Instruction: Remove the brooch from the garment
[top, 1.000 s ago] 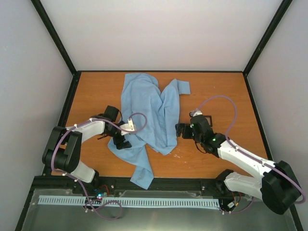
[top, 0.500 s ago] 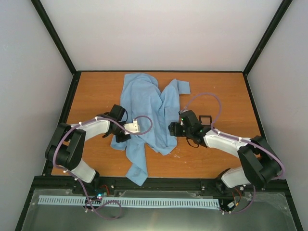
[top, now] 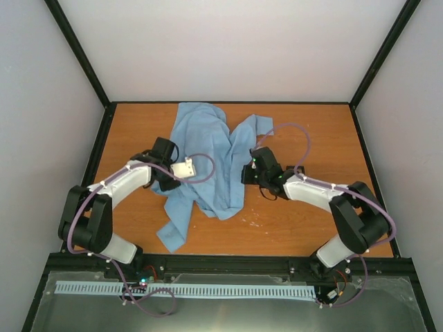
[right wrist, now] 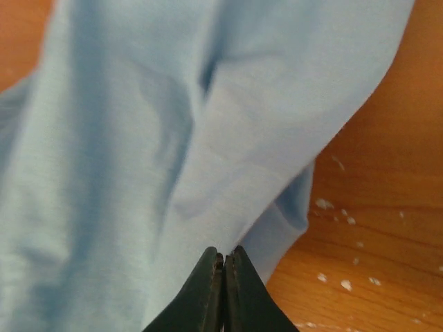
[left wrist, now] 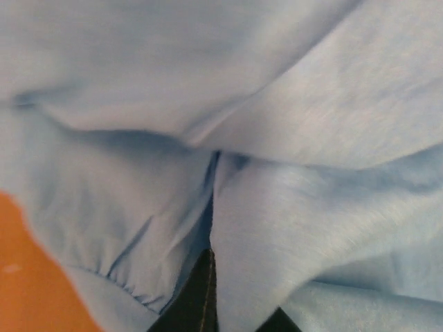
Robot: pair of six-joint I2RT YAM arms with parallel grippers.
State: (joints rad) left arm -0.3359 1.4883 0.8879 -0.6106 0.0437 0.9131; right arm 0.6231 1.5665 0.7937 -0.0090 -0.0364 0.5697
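The garment [top: 208, 145], a light blue shirt, lies crumpled on the middle of the orange table [top: 318, 131]. The brooch is hidden; I see no dark disc in any view. My left gripper [top: 169, 185] sits at the shirt's left edge, shut on a fold of fabric. In the left wrist view the garment [left wrist: 311, 104] fills the frame and drapes over the left gripper [left wrist: 208, 259]. My right gripper [top: 247, 173] is at the shirt's right edge. In the right wrist view the right gripper [right wrist: 223, 254] is shut, with the hem of the garment [right wrist: 124, 138] drawn into its tips.
Black frame rails and pale walls close in the table on three sides. A sleeve end [top: 169, 238] trails toward the near-left edge. White specks [right wrist: 325, 204] dot the wood beside the right hem. Bare wood lies to the right of the right arm.
Both grippers went from open to shut at the shirt's edges. Both arms moved away from the near edge, and the lower sleeve was dragged left and farther back.
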